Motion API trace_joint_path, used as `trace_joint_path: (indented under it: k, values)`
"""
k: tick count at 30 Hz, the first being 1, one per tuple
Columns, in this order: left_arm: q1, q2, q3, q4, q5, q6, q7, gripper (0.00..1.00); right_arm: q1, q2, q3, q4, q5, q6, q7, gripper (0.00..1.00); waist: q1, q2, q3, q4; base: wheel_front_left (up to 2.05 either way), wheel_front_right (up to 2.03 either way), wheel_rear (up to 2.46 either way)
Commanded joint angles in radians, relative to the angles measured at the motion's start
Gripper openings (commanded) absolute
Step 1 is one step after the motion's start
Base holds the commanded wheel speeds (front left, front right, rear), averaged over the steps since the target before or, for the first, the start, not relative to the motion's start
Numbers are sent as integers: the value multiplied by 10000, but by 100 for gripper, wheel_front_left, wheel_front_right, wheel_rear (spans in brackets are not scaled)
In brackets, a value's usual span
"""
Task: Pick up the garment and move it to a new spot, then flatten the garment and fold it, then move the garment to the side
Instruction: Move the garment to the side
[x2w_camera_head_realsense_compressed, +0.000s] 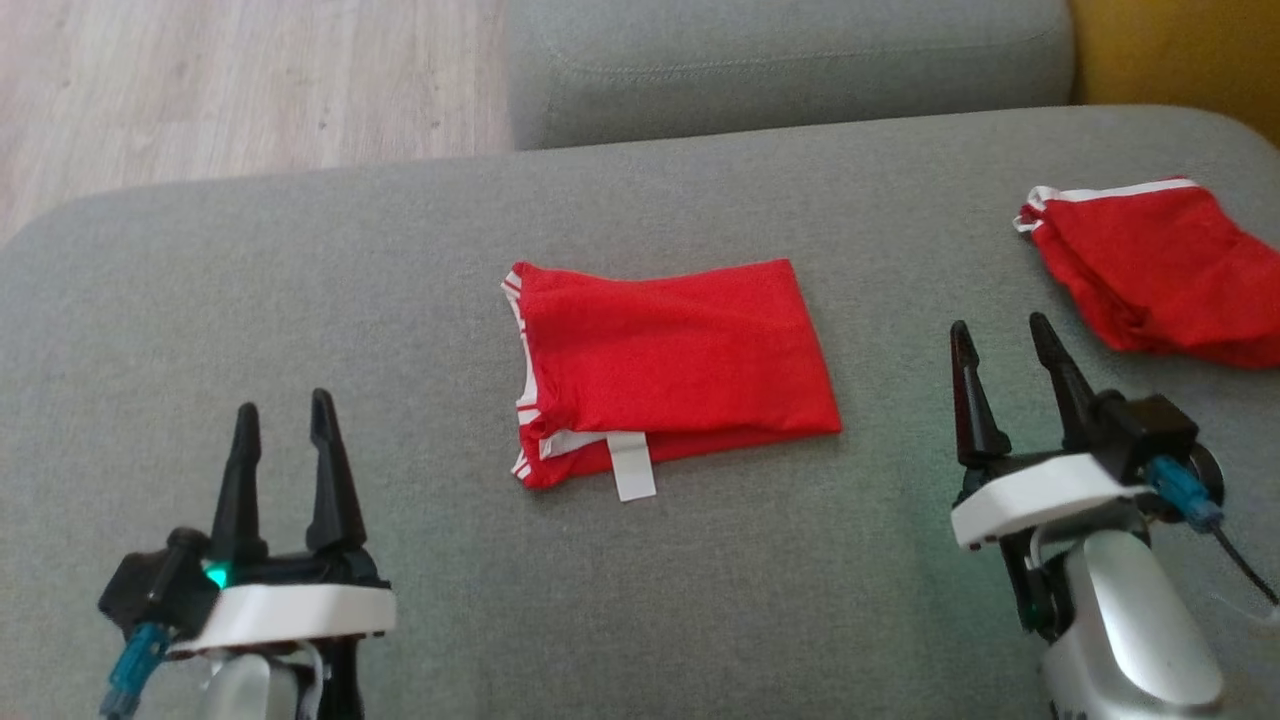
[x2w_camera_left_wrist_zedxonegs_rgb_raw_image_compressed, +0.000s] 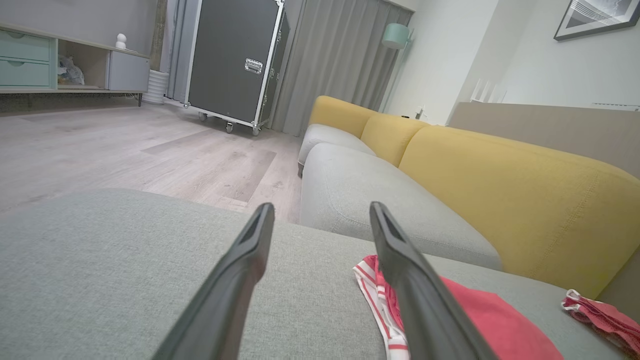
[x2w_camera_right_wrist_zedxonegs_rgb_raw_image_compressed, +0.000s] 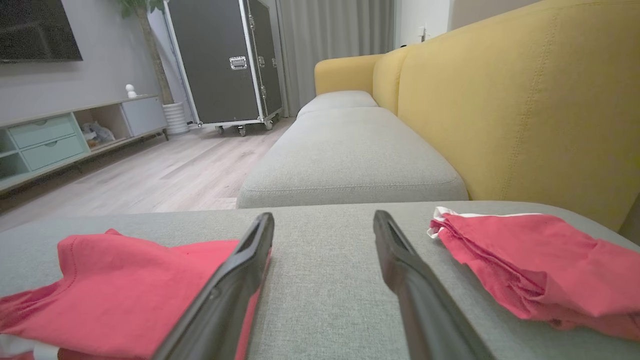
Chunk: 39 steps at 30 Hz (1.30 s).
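A red garment (x2w_camera_head_realsense_compressed: 675, 365) with white-striped trim lies folded in a flat rectangle at the middle of the grey sofa seat (x2w_camera_head_realsense_compressed: 300, 300), a white label sticking out at its near edge. It shows again in the left wrist view (x2w_camera_left_wrist_zedxonegs_rgb_raw_image_compressed: 480, 320) and the right wrist view (x2w_camera_right_wrist_zedxonegs_rgb_raw_image_compressed: 120, 295). My left gripper (x2w_camera_head_realsense_compressed: 285, 412) hovers open to its lower left, nothing between the fingers. To the garment's right my right gripper (x2w_camera_head_realsense_compressed: 1000, 332) is open and empty too. Both stand apart from the cloth.
A second red garment (x2w_camera_head_realsense_compressed: 1150, 270) lies bunched at the seat's far right edge, close beside my right gripper; the right wrist view has it too (x2w_camera_right_wrist_zedxonegs_rgb_raw_image_compressed: 540, 265). A yellow backrest (x2w_camera_right_wrist_zedxonegs_rgb_raw_image_compressed: 525, 100) lines the right side. Another grey cushion (x2w_camera_head_realsense_compressed: 790, 70) and wooden floor (x2w_camera_head_realsense_compressed: 240, 90) lie beyond.
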<state>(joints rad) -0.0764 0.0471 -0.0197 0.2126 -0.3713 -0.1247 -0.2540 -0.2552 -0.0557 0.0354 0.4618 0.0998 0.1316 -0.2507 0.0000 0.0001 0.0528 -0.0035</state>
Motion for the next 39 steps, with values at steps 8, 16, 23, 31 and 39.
trace_joint_path:
  k: [8,16,23,31,39]
  values:
    - [-930,33,-165,-425,-60,-46,-78,100,-1693,54,343,652,32,-9,700,100,0,-1,762,662,0,0,0]
    - [-1477,32,-718,-259,-224,-49,-78,100,-2984,54,947,2918,1218,-9,1946,100,0,-1,1359,1465,0,0,0]
    - [-1682,32,-784,-139,-287,-50,-78,100,-3640,54,1648,4871,1907,-9,2451,100,0,-1,1497,1786,0,0,0]
    - [-1804,32,-739,-115,-356,-43,-78,100,-4191,54,2486,5961,2303,-9,2238,0,0,-1,1541,1792,0,0,0]
    - [-1792,32,-679,-147,-350,-40,-78,100,-4833,55,2556,6291,942,-9,1039,0,0,-1,1303,1342,0,0,0]
